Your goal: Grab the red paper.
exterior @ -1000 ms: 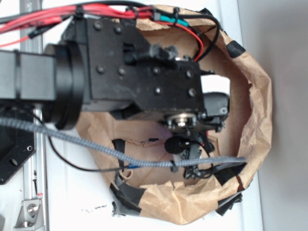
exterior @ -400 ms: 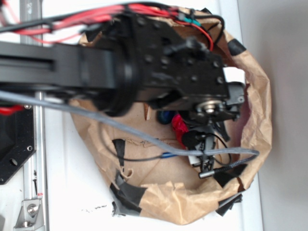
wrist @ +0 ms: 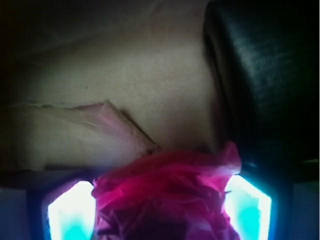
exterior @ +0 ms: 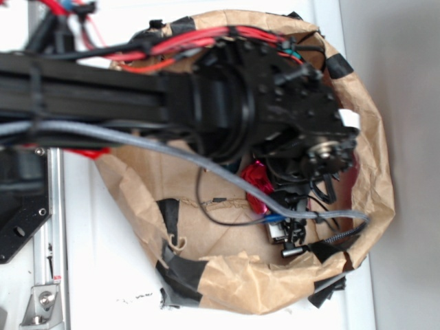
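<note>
The red paper (exterior: pixel 256 180) is a crumpled bright red ball lying inside the brown paper nest, and only a small part shows under my black arm (exterior: pixel 275 103). In the wrist view the red paper (wrist: pixel 165 192) fills the gap between my two glowing fingers (wrist: pixel 72 210). My gripper (wrist: pixel 160 212) is open around the ball, with the paper reaching both pads. In the exterior view the wrist and cables hide the fingertips.
A ring of brown crinkled paper (exterior: pixel 375 144) patched with black tape (exterior: pixel 182 275) walls in the spot. A black pad (wrist: pixel 270 75) stands at the upper right of the wrist view. Red wires (exterior: pixel 185 42) and a grey cable (exterior: pixel 172 148) cross the arm. A metal rail (exterior: pixel 48 275) runs down the left.
The arm has swung further right and down into the brown paper ring. The red paper, visible a second ago, still shows beneath the wrist.
</note>
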Motion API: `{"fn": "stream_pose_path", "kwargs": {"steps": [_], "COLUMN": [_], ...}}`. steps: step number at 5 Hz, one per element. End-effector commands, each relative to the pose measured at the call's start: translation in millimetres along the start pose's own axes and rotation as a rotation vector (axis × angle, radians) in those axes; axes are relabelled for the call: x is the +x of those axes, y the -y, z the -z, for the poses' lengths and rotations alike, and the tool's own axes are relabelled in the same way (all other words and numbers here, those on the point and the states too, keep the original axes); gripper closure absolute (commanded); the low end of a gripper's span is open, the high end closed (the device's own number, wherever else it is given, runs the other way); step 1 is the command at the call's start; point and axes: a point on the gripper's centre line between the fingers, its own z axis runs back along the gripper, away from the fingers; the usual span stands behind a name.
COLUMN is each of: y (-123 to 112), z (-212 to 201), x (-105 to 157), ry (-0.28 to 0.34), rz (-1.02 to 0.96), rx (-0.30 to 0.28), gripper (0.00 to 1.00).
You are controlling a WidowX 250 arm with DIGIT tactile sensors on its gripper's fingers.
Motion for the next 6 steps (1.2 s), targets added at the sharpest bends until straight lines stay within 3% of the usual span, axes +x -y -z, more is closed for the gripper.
{"fn": "stream_pose_path", "kwargs": {"steps": [1,3,6], "y": [5.2,9.3,12.2], "z": [2.0,-12.6,-16.1], "x": [-15.3,-26.1,-31.9], "ry": [-0.065,0.035,0.053], "rz": [0.019,-0.023,-0.017], "rx": [0.106,0.14,0.15], "gripper": [1.0,1.0,1.0]}}
